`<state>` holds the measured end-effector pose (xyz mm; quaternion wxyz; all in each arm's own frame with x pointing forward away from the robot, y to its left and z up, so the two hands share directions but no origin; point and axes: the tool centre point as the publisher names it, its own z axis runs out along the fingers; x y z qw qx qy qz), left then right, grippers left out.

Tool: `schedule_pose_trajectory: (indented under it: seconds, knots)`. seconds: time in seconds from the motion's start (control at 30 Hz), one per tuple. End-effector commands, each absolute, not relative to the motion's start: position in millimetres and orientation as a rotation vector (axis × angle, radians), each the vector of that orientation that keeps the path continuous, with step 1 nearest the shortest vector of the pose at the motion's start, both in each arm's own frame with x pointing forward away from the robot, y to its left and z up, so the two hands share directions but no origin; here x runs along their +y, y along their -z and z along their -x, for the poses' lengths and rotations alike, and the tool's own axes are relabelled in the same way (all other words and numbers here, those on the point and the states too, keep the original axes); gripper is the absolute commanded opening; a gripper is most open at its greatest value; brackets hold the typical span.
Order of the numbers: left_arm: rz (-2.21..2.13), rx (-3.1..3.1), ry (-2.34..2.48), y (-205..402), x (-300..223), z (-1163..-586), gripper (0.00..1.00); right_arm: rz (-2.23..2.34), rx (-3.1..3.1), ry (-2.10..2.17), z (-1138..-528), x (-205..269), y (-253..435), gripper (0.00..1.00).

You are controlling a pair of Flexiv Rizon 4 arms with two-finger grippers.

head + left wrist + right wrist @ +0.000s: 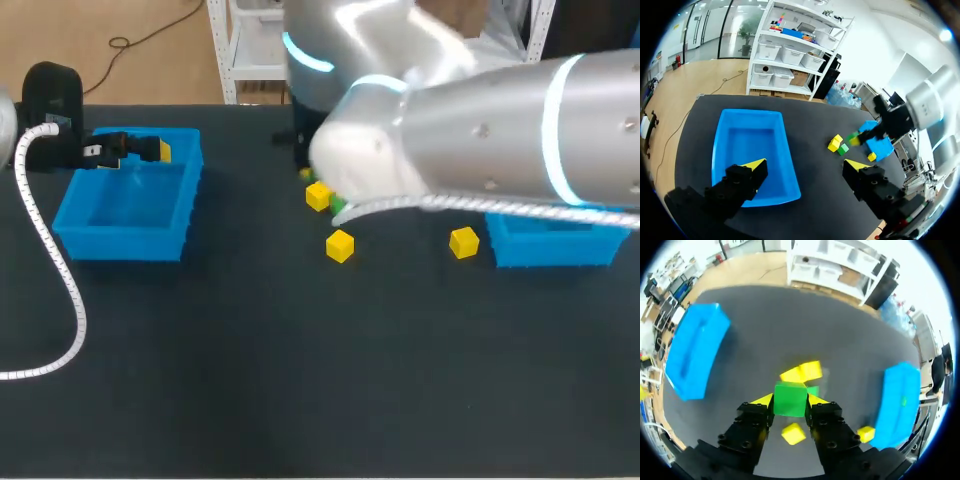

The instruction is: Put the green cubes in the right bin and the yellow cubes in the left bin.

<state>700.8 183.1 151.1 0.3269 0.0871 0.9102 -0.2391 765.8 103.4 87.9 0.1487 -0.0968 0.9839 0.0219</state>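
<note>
The black table (250,380) carries everything, and the right arm (500,130) reaches across its middle from the right side. The right bin (900,390) lies off to the right claw's right side and well apart from it. The left bin (692,357) lies off to that claw's other side. The left claw (805,164) hangs over the near end of the left bin with its fingers spread wide and nothing between them. The right claw (790,401) is closed on a green cube (789,395), one finger pressing each of two opposite faces, and the cube appears to be lifted clear of the table. Just ahead of this claw sits a pair of yellow cubes (802,372) touching each other, with a second green cube (814,390) tucked beside them. Another yellow cube (792,433) lies below the claw, and a fourth yellow cube (865,432) rests near the right bin's wall. The step in hand looks like carrying the held green cube to the right bin. To do it well, the claw should probably keep a firm squeeze and travel high enough to pass over the bin's wall. It should probably spread its fingers only once the cube is centred over the opening, and low enough that the cube does not bounce out.
</note>
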Motion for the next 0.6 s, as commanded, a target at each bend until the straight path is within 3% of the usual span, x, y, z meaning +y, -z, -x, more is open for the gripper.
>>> schedule_pose_trajectory:
  seconds: [0.03, 0.4, 0.6]
  knots:
    - [-0.230, 2.377, 0.634, -150, 184, -700, 1.00, 0.151, 2.642, -0.104, -752, 27, -140, 0.00]
    - [-0.230, 2.377, 0.634, -150, 184, -700, 1.00, -0.339, 2.636, 0.083, -759, -142, -128, 0.00]
    - [-0.230, 2.377, 0.634, -150, 184, -700, 1.00, -0.566, 2.695, 0.138, -751, -204, -96, 0.00]
